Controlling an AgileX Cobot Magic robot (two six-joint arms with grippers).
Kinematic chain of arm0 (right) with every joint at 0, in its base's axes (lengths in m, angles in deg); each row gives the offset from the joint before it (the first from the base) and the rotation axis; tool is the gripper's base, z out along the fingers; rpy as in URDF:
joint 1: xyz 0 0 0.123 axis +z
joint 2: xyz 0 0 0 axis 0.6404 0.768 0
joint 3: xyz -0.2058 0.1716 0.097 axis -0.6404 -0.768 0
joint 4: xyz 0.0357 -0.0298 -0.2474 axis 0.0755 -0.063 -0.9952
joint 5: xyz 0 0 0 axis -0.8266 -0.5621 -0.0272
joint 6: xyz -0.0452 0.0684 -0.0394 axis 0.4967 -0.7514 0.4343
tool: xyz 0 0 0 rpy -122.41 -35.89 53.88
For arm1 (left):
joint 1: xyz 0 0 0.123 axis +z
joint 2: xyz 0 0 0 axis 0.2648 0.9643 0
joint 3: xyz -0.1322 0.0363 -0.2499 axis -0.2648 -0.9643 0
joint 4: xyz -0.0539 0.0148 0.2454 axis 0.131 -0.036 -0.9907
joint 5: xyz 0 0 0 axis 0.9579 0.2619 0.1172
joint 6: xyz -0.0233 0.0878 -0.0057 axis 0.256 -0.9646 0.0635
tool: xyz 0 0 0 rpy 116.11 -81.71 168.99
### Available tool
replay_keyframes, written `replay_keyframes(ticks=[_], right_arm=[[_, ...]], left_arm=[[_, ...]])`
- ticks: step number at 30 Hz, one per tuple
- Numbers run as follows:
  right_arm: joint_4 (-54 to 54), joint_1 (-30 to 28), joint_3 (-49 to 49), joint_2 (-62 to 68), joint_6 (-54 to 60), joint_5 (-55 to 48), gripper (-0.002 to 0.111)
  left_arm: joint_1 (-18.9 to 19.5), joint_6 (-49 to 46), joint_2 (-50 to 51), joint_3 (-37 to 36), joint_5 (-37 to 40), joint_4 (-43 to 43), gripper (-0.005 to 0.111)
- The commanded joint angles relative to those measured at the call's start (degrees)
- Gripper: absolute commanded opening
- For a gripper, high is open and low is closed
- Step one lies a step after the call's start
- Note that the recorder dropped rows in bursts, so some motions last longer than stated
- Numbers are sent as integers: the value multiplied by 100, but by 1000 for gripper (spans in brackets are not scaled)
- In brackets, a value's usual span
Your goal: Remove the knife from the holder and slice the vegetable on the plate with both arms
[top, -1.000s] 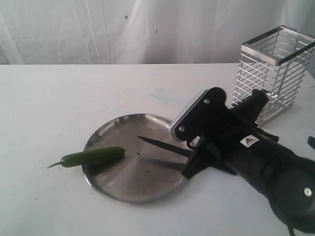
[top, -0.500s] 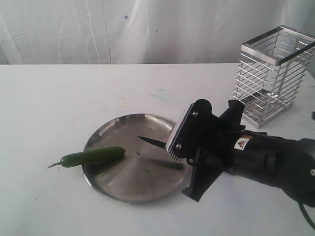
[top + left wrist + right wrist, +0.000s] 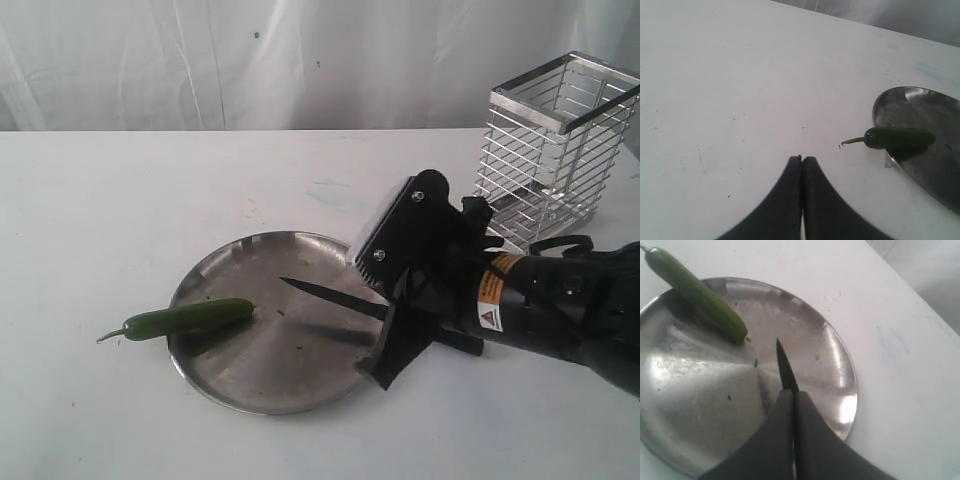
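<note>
The knife (image 3: 784,369) is out of the holder (image 3: 556,150), lying on the plate's rim by the shut, empty right gripper (image 3: 792,405); just beyond its fingers the pepper (image 3: 695,290) lies uncut; the left gripper (image 3: 801,172) is closed, empty.

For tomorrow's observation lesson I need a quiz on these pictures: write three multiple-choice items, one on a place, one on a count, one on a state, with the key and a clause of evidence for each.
1. Where does the slender dark green pepper lie?
A. Inside the chrome wire holder
B. Across the rim of the round steel plate, stem over the table
C. In the left gripper

2. How many peppers are in view?
A. One
B. Two
C. Three

3. What is the state of the right gripper?
A. Open and empty
B. Shut on the pepper
C. Shut and empty

Key: 1 B, the exterior view shows its stem end off the plate's edge; 2 A, every view shows a single pepper; 3 C, the right wrist view shows the blade lying on the plate beyond the closed gripper.
</note>
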Motion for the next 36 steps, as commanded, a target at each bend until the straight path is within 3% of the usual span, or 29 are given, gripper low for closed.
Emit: replay_keyframes(ticks=[1,5,8,9,10,12,16,18,19,21,22,36], right_arm=[[-583,-56,106,46,215,-1345,0],[-830,-56,450,247,1196,-2807,0],[-1576,-155,561,352,782,-2981,0],[-2109,-179,576,376,253,-3021,0],[-3423,-178,575,401,-1185,-3266,0],[-4593,-166,575,441,-3375,-3707,0],[-4355,-57,575,441,-3820,-3738,3],[-4272,194,575,465,-3820,-3754,19],[-4251,311,575,523,-3820,-3901,34],[-4131,356,484,668,-3820,-3991,53],[-3961,356,453,763,-3820,-3848,55],[-3778,345,458,1543,-3837,-2989,55]], left_arm=[[-45,-7,-26,0,17,-21,0],[-45,-7,-26,0,17,-21,0],[-45,-7,-26,0,17,-21,0],[-45,-7,-26,0,17,-21,0],[-45,-7,-26,0,17,-21,0],[-45,-7,-26,0,17,-21,0],[-45,-7,-26,0,17,-21,0],[-45,-7,-26,0,17,-21,0],[-45,-7,-26,0,17,-21,0],[-45,-7,-26,0,17,-21,0],[-45,-7,-26,0,17,-21,0],[-45,-7,-26,0,17,-21,0]])
